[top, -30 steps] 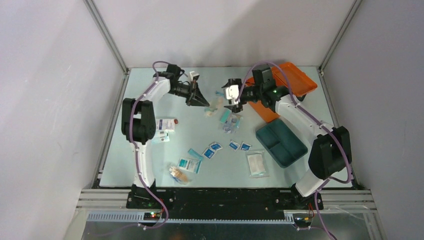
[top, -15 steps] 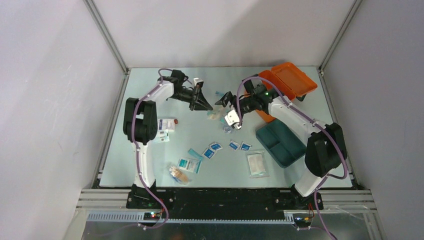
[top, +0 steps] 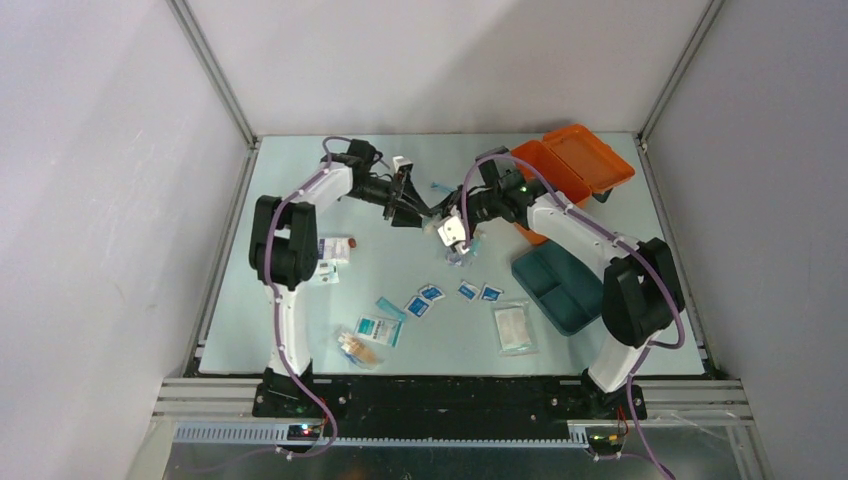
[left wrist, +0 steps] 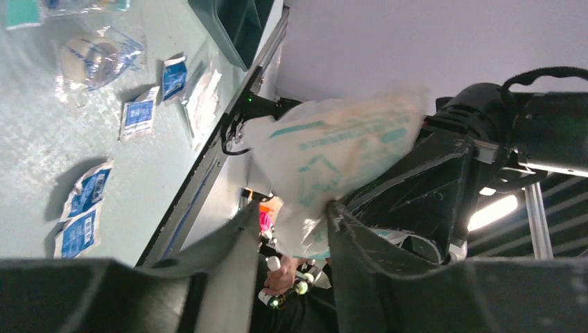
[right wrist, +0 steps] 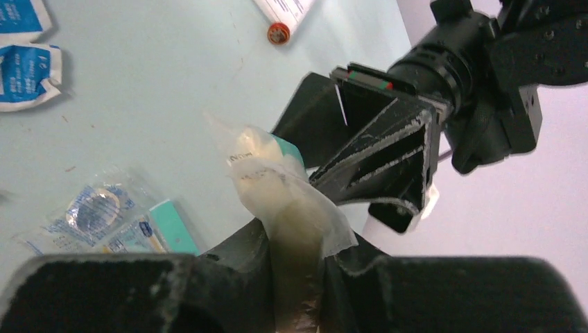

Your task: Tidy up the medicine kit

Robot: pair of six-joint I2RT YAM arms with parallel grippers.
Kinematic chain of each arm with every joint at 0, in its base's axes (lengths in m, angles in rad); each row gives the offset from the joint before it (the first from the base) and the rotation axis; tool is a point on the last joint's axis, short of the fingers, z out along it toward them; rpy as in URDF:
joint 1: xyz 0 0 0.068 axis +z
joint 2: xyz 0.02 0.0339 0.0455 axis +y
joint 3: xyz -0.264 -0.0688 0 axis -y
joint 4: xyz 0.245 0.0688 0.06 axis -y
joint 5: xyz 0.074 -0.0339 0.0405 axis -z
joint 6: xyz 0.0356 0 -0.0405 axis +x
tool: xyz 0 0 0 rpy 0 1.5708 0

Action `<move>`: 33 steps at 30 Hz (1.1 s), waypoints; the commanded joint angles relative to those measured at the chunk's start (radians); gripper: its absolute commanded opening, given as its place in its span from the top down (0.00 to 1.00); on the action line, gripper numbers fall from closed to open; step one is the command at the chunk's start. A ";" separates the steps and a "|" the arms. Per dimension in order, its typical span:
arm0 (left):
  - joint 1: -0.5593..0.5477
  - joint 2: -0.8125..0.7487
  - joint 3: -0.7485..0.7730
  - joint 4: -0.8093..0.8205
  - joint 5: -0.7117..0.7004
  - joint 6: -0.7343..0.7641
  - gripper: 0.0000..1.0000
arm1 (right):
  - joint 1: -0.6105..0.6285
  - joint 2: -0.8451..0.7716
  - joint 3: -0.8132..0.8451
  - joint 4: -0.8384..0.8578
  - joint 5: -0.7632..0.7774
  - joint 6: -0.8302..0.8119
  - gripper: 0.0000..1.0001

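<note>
The medicine kit's orange case [top: 562, 172] stands open at the back right, its lid [top: 590, 152] folded back. Its dark teal tray [top: 562, 285] lies apart on the table and also shows in the left wrist view [left wrist: 239, 21]. My left gripper [top: 418, 211] and right gripper [top: 447, 218] meet above the table's middle. The right is closing on one end of a soft white packet with teal print [left wrist: 333, 156], and the left is opening at the other. In the right wrist view my right gripper [right wrist: 298, 260] pinches the packet [right wrist: 291, 208], and the left gripper's fingers [right wrist: 374, 156] open at its far end.
Several blue-white sachets [top: 430, 293] lie in a row in front. Clear packets [top: 460, 250] lie under the grippers, and one more [top: 515, 328] at front right. A tube and box [top: 333, 250] lie at the left, and more packets [top: 378, 328] at front left.
My right gripper has swung left and down from beside the orange case and closed on the packet. My left gripper has moved a little right to meet it.
</note>
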 commanded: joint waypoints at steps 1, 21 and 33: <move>0.030 -0.051 0.022 0.044 0.026 -0.061 0.45 | -0.009 -0.027 -0.004 -0.008 0.052 0.119 0.81; 0.132 -0.329 0.114 -0.099 -0.822 0.477 0.30 | -0.396 -0.097 0.119 0.229 0.371 1.881 0.94; 0.131 -0.391 0.000 -0.101 -0.926 0.457 0.30 | -0.537 0.124 0.223 0.160 0.611 2.255 0.98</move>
